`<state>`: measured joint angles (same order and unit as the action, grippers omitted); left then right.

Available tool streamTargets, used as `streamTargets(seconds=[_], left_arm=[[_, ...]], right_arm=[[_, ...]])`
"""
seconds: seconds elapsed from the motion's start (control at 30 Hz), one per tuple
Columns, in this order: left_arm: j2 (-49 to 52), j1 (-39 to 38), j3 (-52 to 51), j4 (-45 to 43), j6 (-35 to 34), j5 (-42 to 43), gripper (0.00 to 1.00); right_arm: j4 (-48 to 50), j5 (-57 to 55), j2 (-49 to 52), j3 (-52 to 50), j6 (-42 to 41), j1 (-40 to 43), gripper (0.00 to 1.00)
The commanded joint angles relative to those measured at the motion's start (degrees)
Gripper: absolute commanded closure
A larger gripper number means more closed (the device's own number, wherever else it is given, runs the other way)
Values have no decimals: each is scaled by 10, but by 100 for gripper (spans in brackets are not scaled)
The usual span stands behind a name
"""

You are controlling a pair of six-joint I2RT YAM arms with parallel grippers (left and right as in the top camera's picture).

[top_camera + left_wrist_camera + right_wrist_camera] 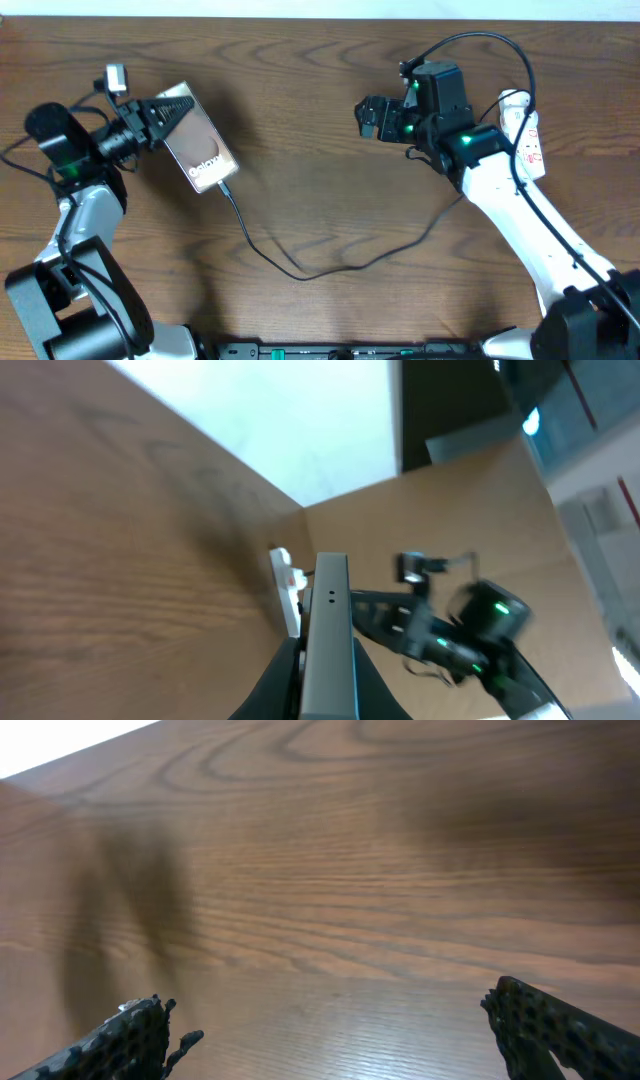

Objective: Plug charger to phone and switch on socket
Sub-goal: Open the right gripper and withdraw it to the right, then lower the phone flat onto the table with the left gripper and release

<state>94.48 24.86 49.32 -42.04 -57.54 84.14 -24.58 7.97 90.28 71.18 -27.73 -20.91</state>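
Note:
My left gripper (163,113) is shut on the far end of the phone (200,145), a flat slab with a glossy brownish face and white lettering. In the left wrist view the phone (328,635) shows edge-on between my fingers (328,680). The black charger cable (300,274) runs across the table, and its tip meets the phone's near end (224,186). The white socket (527,135) with red marks lies at the right, partly hidden by my right arm. My right gripper (366,118) is open and empty; it hangs over bare wood (340,1040).
The wooden table (320,60) ends at a white strip along the far edge. A white piece with a red mark (287,585) shows beyond the phone in the left wrist view. The right arm (470,625) shows there too.

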Motion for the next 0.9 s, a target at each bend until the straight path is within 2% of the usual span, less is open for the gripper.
streamTargets(seconds=[0.0, 0.13, 0.23, 0.3, 0.63, 0.87], left_arm=[[26, -16, -33, 16, 37, -41, 93], [57, -36, -60, 136, 140, -113, 93], [80, -53, -64, 283, 230, -225, 93], [94, -64, -64, 345, 262, -282, 93], [105, -78, -64, 430, 304, -418, 93], [105, -78, -64, 433, 321, -419, 92]], right_arm=[[-14, -46, -37, 2, 10, 2, 1], [-23, -46, -47, 2, 10, 2, 1], [-31, -46, -47, 2, 10, 2, 1], [-35, -46, -47, 2, 10, 2, 1], [-40, -46, -47, 2, 10, 2, 1], [-42, -46, -47, 2, 10, 2, 1]])
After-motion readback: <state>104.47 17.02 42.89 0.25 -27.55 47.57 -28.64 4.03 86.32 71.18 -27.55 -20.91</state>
